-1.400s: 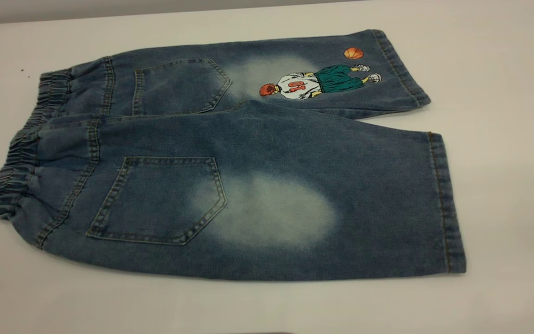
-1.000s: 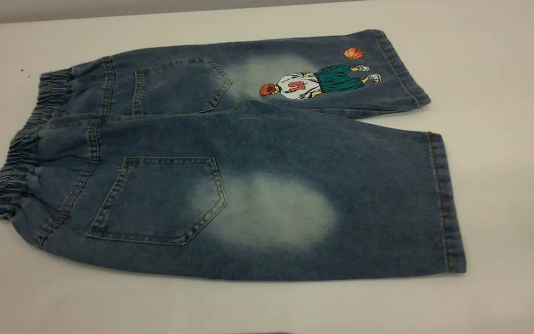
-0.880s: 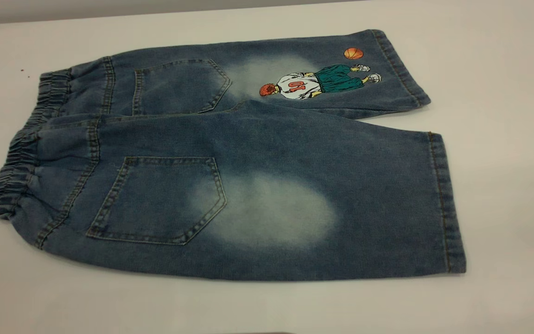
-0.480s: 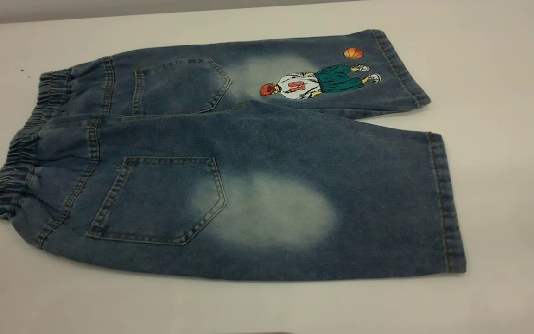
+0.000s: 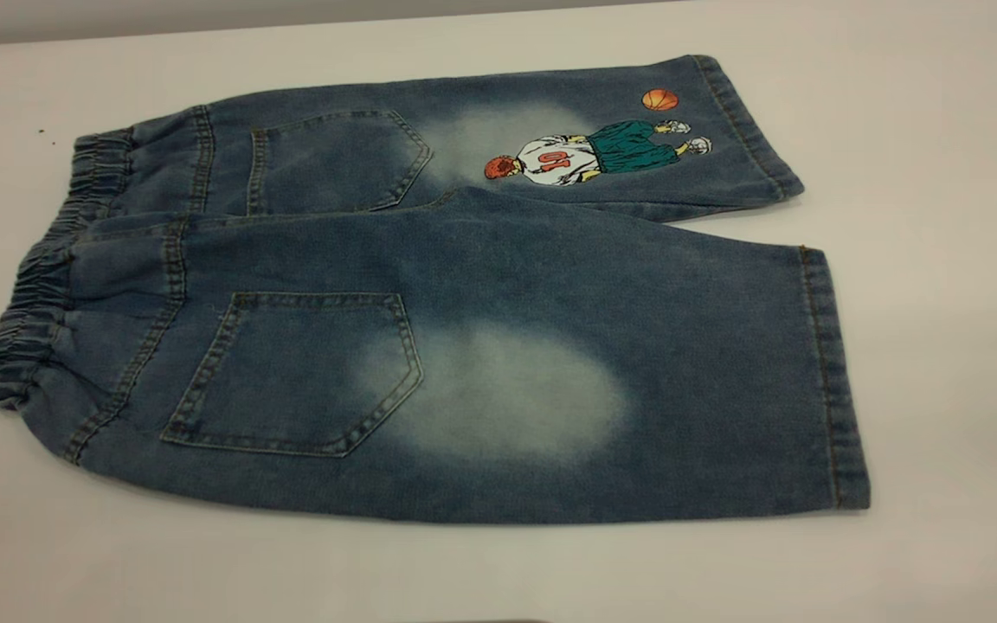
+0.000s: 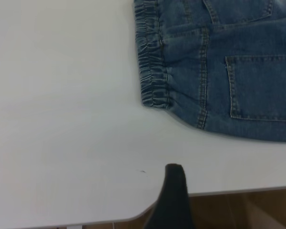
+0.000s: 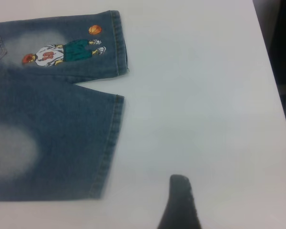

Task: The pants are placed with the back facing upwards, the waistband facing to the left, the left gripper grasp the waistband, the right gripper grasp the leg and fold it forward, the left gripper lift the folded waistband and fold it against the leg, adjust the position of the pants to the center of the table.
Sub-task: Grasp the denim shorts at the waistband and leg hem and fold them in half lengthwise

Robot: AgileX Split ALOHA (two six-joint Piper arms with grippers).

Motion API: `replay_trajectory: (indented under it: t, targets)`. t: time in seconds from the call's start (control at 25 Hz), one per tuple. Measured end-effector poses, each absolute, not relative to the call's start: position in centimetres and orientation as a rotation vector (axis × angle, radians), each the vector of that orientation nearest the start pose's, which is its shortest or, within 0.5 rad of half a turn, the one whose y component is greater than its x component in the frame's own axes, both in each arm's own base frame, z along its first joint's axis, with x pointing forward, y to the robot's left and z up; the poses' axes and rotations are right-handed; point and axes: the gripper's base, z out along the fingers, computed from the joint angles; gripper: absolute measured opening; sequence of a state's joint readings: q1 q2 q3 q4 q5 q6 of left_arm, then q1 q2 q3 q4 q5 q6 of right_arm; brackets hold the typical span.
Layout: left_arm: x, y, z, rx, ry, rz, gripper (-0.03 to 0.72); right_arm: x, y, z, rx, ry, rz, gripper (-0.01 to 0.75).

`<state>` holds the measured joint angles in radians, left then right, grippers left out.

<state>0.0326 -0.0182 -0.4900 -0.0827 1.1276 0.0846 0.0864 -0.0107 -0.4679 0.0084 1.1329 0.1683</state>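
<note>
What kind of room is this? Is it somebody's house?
Probably not a house; more likely a robot test bench. The pants lie alone on a big plain white table, and a dark finger of the left gripper and of the right gripper shows.

One dark, rounded finger shows of each pincer: left, right.

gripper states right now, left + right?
left gripper: cannot tell; one dark finger shows over the table, off the waistband.
right gripper: cannot tell; clear of the leg, holding nothing visible.
</note>
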Motion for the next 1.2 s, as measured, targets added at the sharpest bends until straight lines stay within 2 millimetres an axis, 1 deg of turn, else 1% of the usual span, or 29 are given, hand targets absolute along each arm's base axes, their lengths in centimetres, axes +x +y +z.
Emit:
replay_trajectory:
  t: [0.24, 0.44, 0.52, 0.6, 0.68, 0.72, 0.8, 0.88, 1.0, 1.12, 1.2]
  targets:
    - [-0.9, -0.7, 26.9, 0.059, 2.099, -0.031, 0.571, -0.6, 0.0, 26.3, 0.087, 2.14, 0.159, 0.47]
    - [-1.0, -1.0, 27.1, 0.045, 2.088, -0.085, 0.57, -0.5, 0.1, 26.4, 0.102, 2.175, 0.174, 0.47]
    - [-0.8, -1.0, 27.8, 0.016, 2.076, -0.103, 0.57, 0.3, 0.2, 26.7, 0.096, 2.232, 0.168, 0.47]
    - [0.2, -1.0, 29.0, -0.018, 2.099, -0.118, 0.57, 1.4, 0.3, 27.2, 0.073, 2.294, 0.156, 0.47]
    - [1.8, -0.8, 30.1, -0.062, 2.139, -0.133, 0.57, 3.1, 0.5, 27.8, 0.055, 2.358, 0.147, 0.47]
    - [3.0, -0.8, 30.6, -0.09, 2.163, -0.142, 0.57, 4.1, 0.6, 28.0, 0.049, 2.384, 0.145, 0.47]
    - [5.6, -0.6, 31.2, -0.154, 2.215, -0.162, 0.57, 6.2, 0.9, 28.1, 0.047, 2.42, 0.155, 0.47]
    - [8.2, -0.4, 31.3, -0.213, 2.263, -0.17, 0.57, 8.2, 1.3, 27.8, 0.038, 2.464, 0.183, 0.47]
    - [12.0, -0.2, 30.3, -0.292, 2.361, -0.174, 0.57, 11.3, 2.2, 26.7, 0.011, 2.55, 0.252, 0.47]
    - [15.5, 0.0, 28.2, -0.355, 2.469, -0.165, 0.57, 14.0, 2.9, 25.2, 0.001, 2.614, 0.32, 0.47]
    - [17.8, 0.2, 26.4, -0.386, 2.533, -0.149, 0.57, 15.6, 3.2, 24.1, 0.018, 2.642, 0.355, 0.47]
